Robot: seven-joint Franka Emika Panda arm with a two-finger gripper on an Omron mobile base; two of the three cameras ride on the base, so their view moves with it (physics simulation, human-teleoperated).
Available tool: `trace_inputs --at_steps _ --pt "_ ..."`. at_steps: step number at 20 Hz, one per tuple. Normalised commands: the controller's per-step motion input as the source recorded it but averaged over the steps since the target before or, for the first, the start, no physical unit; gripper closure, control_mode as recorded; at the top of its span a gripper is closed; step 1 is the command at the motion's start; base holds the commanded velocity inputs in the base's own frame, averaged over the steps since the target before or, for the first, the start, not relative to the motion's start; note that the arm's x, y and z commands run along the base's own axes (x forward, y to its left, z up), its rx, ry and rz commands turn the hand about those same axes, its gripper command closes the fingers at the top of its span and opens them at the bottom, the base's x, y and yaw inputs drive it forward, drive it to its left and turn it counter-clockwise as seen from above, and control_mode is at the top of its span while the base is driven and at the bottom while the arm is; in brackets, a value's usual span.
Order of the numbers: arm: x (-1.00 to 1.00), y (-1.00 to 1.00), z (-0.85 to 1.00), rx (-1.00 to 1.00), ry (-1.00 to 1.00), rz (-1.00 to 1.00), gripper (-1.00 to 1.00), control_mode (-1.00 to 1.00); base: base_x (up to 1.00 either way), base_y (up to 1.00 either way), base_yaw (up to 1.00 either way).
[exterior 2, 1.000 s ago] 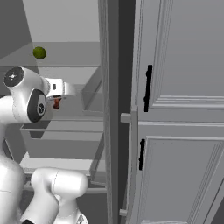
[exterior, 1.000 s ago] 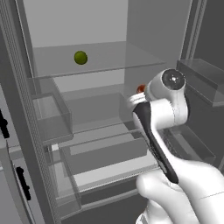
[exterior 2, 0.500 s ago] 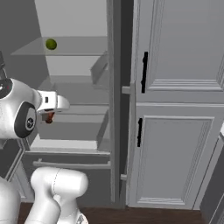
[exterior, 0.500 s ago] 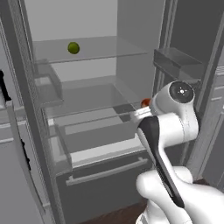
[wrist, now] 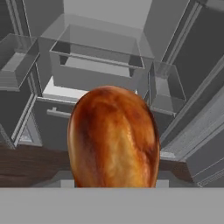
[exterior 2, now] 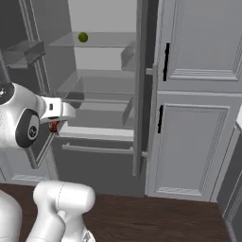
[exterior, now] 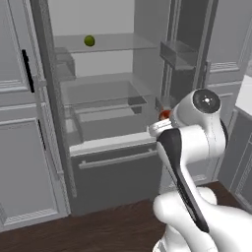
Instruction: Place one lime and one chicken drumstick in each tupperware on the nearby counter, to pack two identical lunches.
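Note:
My gripper (exterior 2: 54,125) is shut on a reddish-brown chicken drumstick (wrist: 113,135), which looms large in the hand view and hides the fingertips. From the base views the drumstick (exterior: 165,114) shows as a small red spot just beyond my white hand, in front of the open fridge. One lime (exterior: 89,41) rests on the upper glass shelf inside the fridge, well above and beyond my hand; the right base view also shows this lime (exterior 2: 83,37). The tupperware are out of view. A strip of white counter (exterior: 244,96) shows at the far right edge.
The open fridge (exterior: 106,93) has glass shelves, a clear drawer (wrist: 94,70) and door bins (exterior: 179,53) on both open doors. Grey panelled cabinets with black handles (exterior 2: 163,61) flank it. Dark wooden floor (exterior 2: 156,220) lies below.
The whole picture has shifted: the base has backed away from the fridge, which now looks smaller and farther. The drumstick stays in my gripper, and the lime stays on its shelf.

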Motion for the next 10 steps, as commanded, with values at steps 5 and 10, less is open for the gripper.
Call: trace_inputs --at_steps 5,10 --pt "0.0 0.0 0.0 0.0 0.0 0.0 1.0 1.0 -0.38 0.58 0.31" --pt "0.0 0.0 0.0 0.0 0.0 0.0 1.0 1.0 0.05 0.85 0.36"
